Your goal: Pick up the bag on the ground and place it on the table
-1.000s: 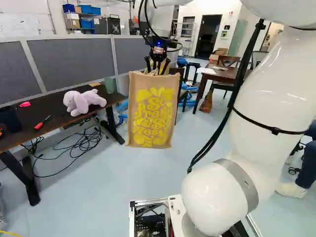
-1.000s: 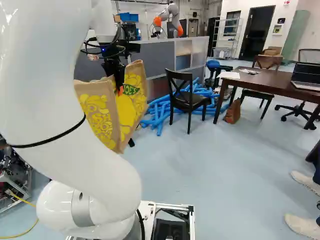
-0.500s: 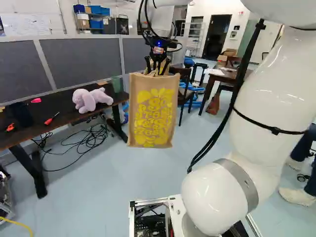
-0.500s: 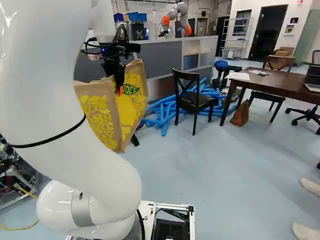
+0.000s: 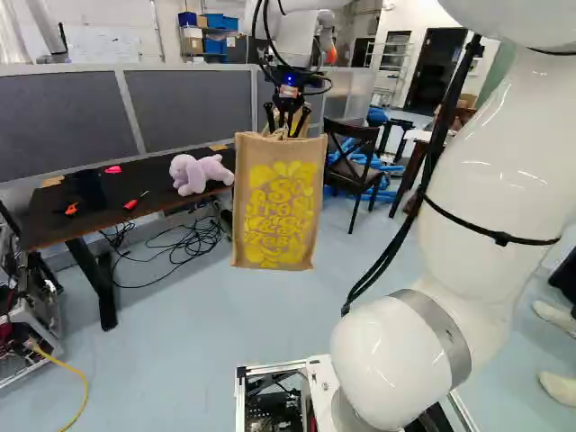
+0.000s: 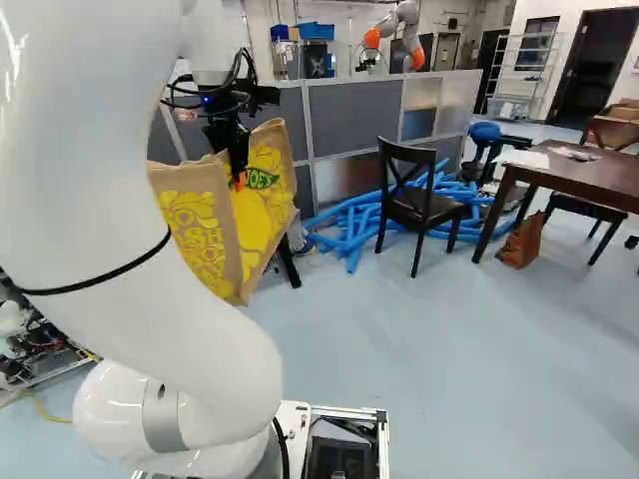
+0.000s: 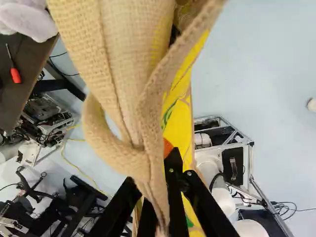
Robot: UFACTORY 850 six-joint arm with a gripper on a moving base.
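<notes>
Tan, yellow-printed bag (image 5: 278,207) is clamped at its top by the black gripper (image 5: 287,126) and suspended above the floor (image 5: 198,333), near the dark table (image 5: 148,180) topped by a lavender plush toy (image 5: 198,172).

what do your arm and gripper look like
The arm is white and rounded, with a grey band low down, black straps and black cables. The gripper is black, with two fingers and orange showing near the tips.
</notes>
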